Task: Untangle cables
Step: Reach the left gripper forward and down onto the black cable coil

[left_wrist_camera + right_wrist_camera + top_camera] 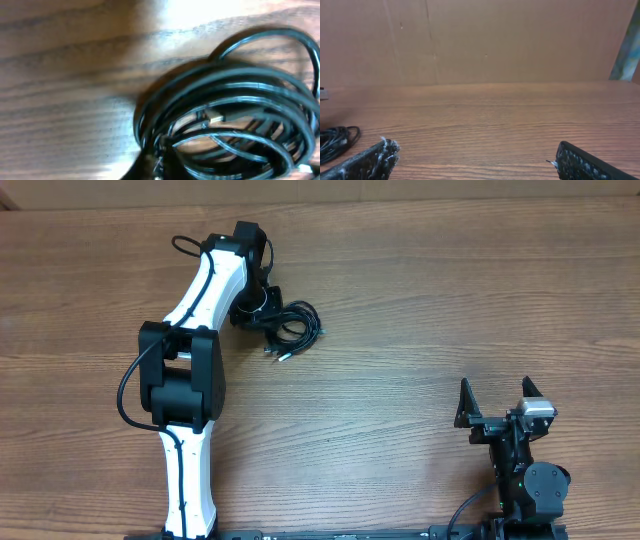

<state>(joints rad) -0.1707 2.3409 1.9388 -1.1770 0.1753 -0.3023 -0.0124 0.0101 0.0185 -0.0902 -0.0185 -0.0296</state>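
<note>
Wood-grain tabletop is bearing coiled black cables, lying just beside the left gripper, which is nearly shut. Well apart, the right gripper is spreading wide.

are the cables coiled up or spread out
Coiled up. From overhead the cables sit in one tight clump, and the left wrist view shows their loops stacked over each other.

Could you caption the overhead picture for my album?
The left gripper at the coiled black cables on a wooden table; right gripper open, far off.
</note>
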